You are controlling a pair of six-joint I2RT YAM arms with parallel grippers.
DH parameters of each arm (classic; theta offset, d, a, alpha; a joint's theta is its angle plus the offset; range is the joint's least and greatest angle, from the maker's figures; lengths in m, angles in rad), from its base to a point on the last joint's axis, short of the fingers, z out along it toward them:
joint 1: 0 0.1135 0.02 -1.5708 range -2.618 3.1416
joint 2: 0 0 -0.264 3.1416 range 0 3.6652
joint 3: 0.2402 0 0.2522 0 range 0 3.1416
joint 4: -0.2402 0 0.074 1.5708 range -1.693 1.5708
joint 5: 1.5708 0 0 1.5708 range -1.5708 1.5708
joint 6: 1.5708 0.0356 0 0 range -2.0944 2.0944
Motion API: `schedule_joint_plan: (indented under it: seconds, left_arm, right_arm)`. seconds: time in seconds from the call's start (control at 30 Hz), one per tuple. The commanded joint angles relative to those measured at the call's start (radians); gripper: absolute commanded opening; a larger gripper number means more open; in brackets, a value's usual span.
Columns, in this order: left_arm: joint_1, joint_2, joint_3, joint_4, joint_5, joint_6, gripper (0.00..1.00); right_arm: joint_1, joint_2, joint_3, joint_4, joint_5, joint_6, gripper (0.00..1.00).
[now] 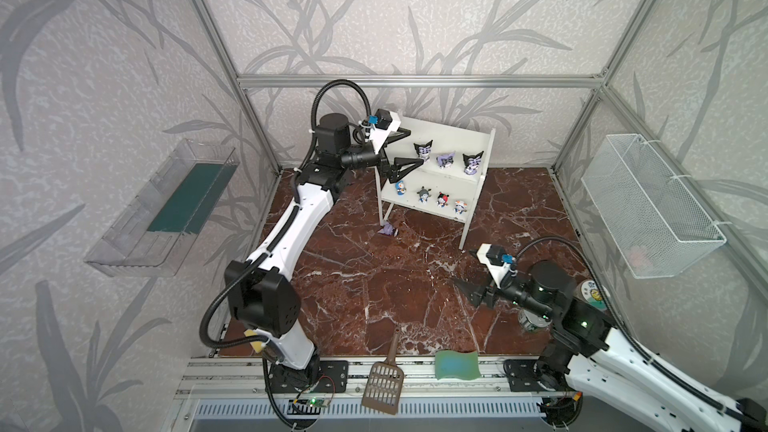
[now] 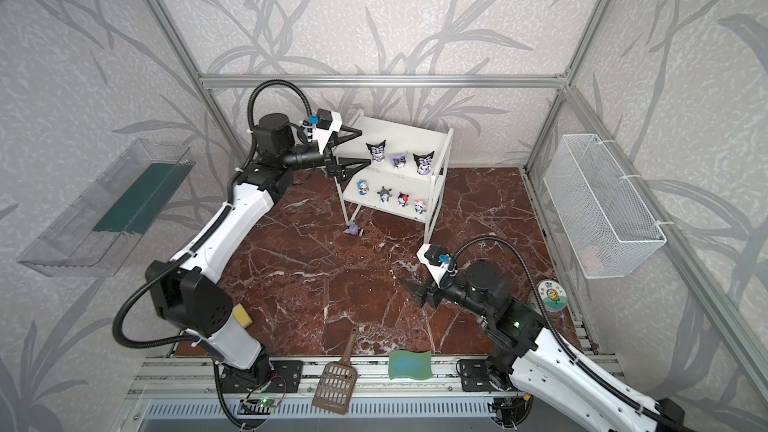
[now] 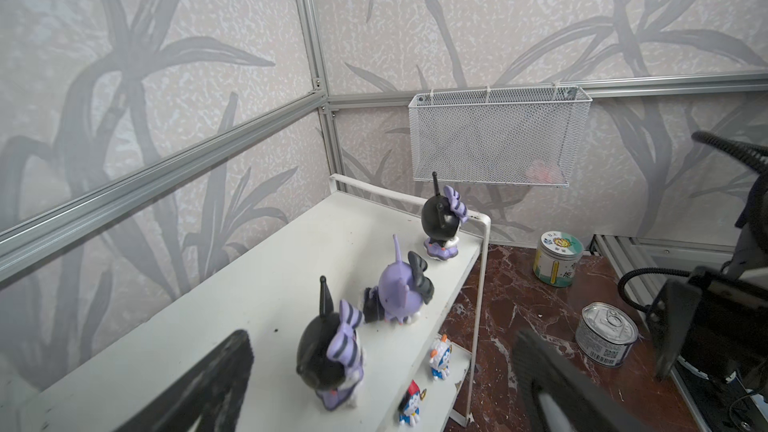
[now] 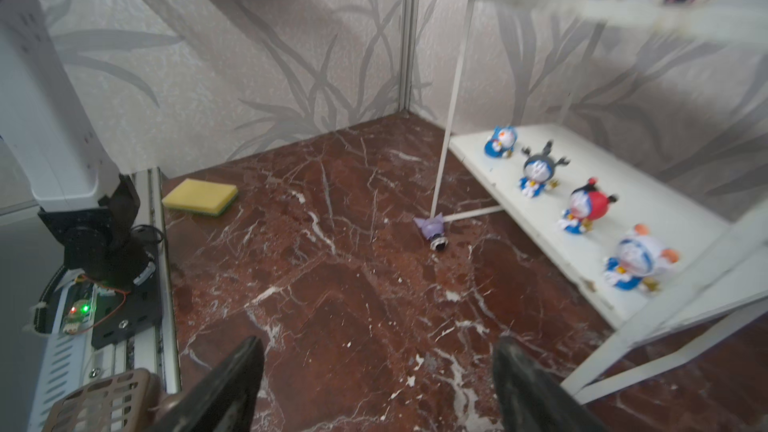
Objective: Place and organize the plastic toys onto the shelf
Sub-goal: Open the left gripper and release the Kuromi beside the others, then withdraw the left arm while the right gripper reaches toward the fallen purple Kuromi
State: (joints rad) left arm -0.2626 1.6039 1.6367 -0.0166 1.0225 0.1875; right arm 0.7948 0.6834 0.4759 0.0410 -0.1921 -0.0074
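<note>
Left claw: jaws wide, empty, at the end of the shelf's upper tier. Three purple toys stand just beyond its tips, and four blue-white toys stand on the tier beneath it. A fourth purple toy lies on the bench below it, beside a shelf leg. Right claw: wide, empty, well apart.

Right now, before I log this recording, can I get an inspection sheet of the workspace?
Surface: veined red-brown marble tabletop.
Job's things: shelf holds three purple figurines above, four blue-white figurines below; one fallen purple figurine lies on the tabletop by its leg.
Clutter: brown scoop, green sponge, yellow sponge, tin can, labelled jar.
Pincers: left pincer open at the upper tier; right pincer open, empty.
Cables: black conduit loops on both arms.
Surroundings: clear tray, mesh basket on side walls.
</note>
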Motion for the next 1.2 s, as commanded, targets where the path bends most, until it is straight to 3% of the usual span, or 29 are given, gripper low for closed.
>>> schedule_joint_plan:
  seconds: [0.0, 0.23, 0.37, 0.47, 0.73, 0.9, 0.97, 1.17]
  left_arm:
    - [0.012, -0.143, -0.113, -0.066, -0.149, 0.017, 0.99]
    - [0.012, -0.479, -0.489, -0.016, -0.436, -0.14, 0.99]
    - [0.012, -0.687, -0.639, -0.119, -0.521, -0.179, 0.99]
    - [0.012, -0.831, -0.714, -0.203, -0.546, -0.19, 0.99]
    - [0.012, -1.077, -0.784, -0.369, -0.617, -0.184, 0.99]
    - [0.012, -1.136, -0.814, -0.397, -0.624, -0.183, 0.99]
    - [0.011, -1.15, -0.825, -0.399, -0.624, -0.183, 0.99]
    - [0.012, -1.162, -0.855, -0.388, -0.614, -0.188, 0.99]
  right_arm:
    - [0.009, 0.141, -0.083, 0.28, -0.064, 0.058, 0.85]
    - [0.138, 0.72, -0.012, 0.658, 0.102, -0.031, 0.85]
    - [0.147, 1.07, 0.095, 0.91, 0.186, -0.011, 0.85]
    - [0.15, 1.245, 0.18, 1.023, 0.254, 0.005, 0.86]
    - [0.116, 1.434, 0.443, 0.823, 0.426, 0.143, 0.87]
    - [0.08, 1.476, 0.539, 0.74, 0.393, 0.161, 0.87]
    - [0.074, 1.482, 0.602, 0.603, 0.402, 0.174, 0.87]
    - [0.073, 1.51, 0.719, 0.425, 0.408, 0.177, 0.87]
